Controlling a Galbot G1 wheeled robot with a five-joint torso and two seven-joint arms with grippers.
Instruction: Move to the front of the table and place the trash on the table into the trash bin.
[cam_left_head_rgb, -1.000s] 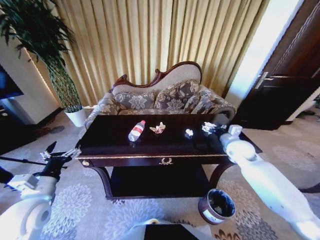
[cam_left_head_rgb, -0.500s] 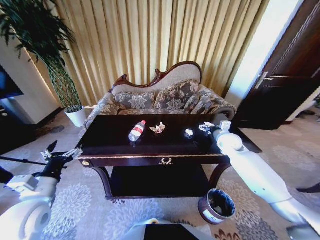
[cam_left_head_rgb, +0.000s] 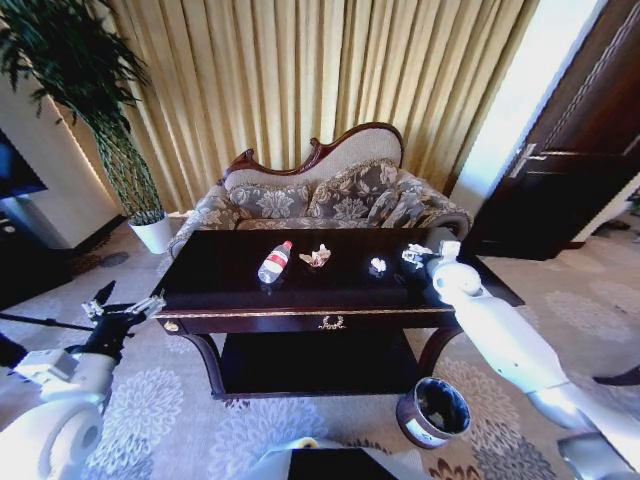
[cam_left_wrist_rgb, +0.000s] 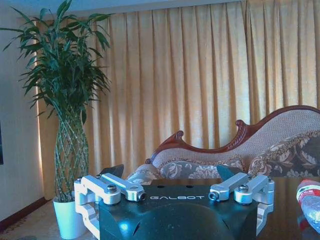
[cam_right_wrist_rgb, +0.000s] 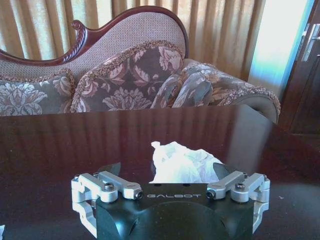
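Note:
The dark glossy table (cam_left_head_rgb: 230, 290) stands right in front of me. On it lie a clear bottle with a red label (cam_left_head_rgb: 273, 262), a crumpled paper (cam_left_head_rgb: 317, 256), a small white scrap (cam_left_head_rgb: 378, 265) and a white paper wad (cam_left_head_rgb: 413, 254). My right gripper (cam_left_head_rgb: 427, 256) reaches over the table's right end to that wad. In the right wrist view the gripper (cam_right_wrist_rgb: 169, 171) is open, and the wad (cam_right_wrist_rgb: 181, 162) lies between its fingertips. My left gripper (cam_left_head_rgb: 125, 308) hangs open off the table's left corner; in its wrist view (cam_left_wrist_rgb: 170, 172) the bottle (cam_left_wrist_rgb: 310, 200) shows at the edge.
The round dark trash bin (cam_left_head_rgb: 435, 410) stands on the carpet by the table's front right leg. A patterned sofa (cam_left_head_rgb: 320, 195) sits behind the table. A potted plant in a white pot (cam_left_head_rgb: 152, 232) is at the back left, and a dark door (cam_left_head_rgb: 570, 190) at the right.
My right arm has pushed forward and a little left over the table, bringing its gripper up to the white paper wad. The left arm and the litter have stayed put.

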